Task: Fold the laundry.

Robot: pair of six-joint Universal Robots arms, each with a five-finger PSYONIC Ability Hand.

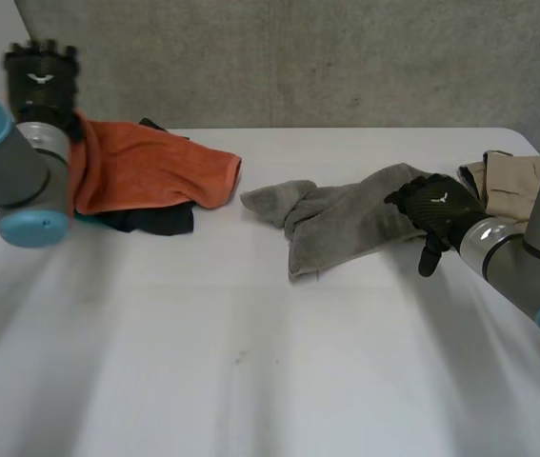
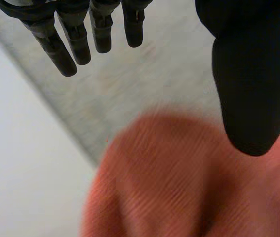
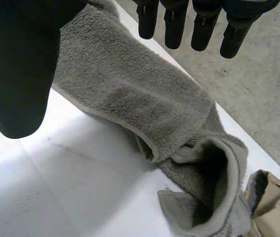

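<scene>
A crumpled grey towel [image 1: 346, 221] lies right of the table's middle. My right hand [image 1: 436, 209] rests over its right end. In the right wrist view that hand [image 3: 16, 64] is open, fingers straight, with the grey towel [image 3: 135, 94] stretching out under the palm and nothing pinched. An orange towel [image 1: 150, 171] lies at the far left on a dark cloth [image 1: 160, 221]. My left hand [image 1: 41, 74] is raised above the orange towel's left end. In the left wrist view its fingers [image 2: 83, 44] are straight and apart from the thumb, open and empty, with the orange towel [image 2: 179, 182] below.
A beige garment [image 1: 512, 183] is bunched at the far right edge, just behind my right arm, and it also lies beyond the grey towel's far end [image 3: 273, 212]. The white table [image 1: 250, 362] stretches bare toward the front. A grey wall stands behind.
</scene>
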